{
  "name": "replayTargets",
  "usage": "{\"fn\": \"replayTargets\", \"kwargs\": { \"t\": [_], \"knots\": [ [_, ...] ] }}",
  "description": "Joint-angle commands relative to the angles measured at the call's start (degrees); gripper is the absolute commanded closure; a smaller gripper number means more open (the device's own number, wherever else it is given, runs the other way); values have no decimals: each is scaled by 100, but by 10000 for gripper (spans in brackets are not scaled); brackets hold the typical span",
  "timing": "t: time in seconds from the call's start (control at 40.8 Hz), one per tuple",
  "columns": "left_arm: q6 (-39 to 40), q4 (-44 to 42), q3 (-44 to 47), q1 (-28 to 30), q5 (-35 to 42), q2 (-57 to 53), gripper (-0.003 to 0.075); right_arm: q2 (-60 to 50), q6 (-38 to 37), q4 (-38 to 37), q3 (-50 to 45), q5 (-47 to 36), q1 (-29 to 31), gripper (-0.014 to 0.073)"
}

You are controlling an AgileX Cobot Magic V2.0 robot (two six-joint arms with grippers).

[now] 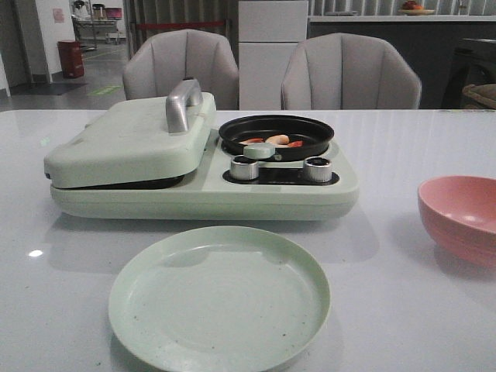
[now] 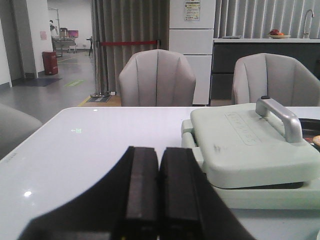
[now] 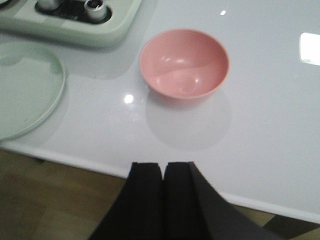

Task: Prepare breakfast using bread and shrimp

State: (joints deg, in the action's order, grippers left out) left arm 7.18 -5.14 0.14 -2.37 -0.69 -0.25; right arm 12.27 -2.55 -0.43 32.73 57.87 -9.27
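Left hand idle, right hand moving, both with fingers pressed together, left hand (image 2: pixel 159 200) beside the closed grill lid (image 1: pixel 128 139), right hand (image 3: pixel 162 197) off the surface's near edge; shrimp (image 1: pixel 277 140) sit in the pan (image 1: pixel 276 136), bread unseen, plate (image 1: pixel 219 298) waiting.

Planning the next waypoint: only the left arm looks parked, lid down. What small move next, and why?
Probably send the left gripper toward the lid handle to raise the closed lid. No bread is visible, so it may be under there; shrimp already lie in the pan, the plate is bare, and both arms' fingers are shut on nothing.
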Motion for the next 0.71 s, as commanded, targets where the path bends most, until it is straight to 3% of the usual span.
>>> {"fn": "replayTargets", "kwargs": {
  "t": [0.0,0.196,0.392,0.686],
  "knots": [
    [4,57,173,-5,515,-97,619,-207,36,-169,-413,-1337,444,559],
    [4,57,173,-5,515,-97,619,-809,36,-169,-1625,-3337,1082,559],
    [4,57,173,-5,515,-97,619,-1211,30,-154,-2556,-4695,1145,559],
    [4,57,173,-5,515,-97,619,-1407,4,142,-3336,-5471,1145,559]
  ]
}}
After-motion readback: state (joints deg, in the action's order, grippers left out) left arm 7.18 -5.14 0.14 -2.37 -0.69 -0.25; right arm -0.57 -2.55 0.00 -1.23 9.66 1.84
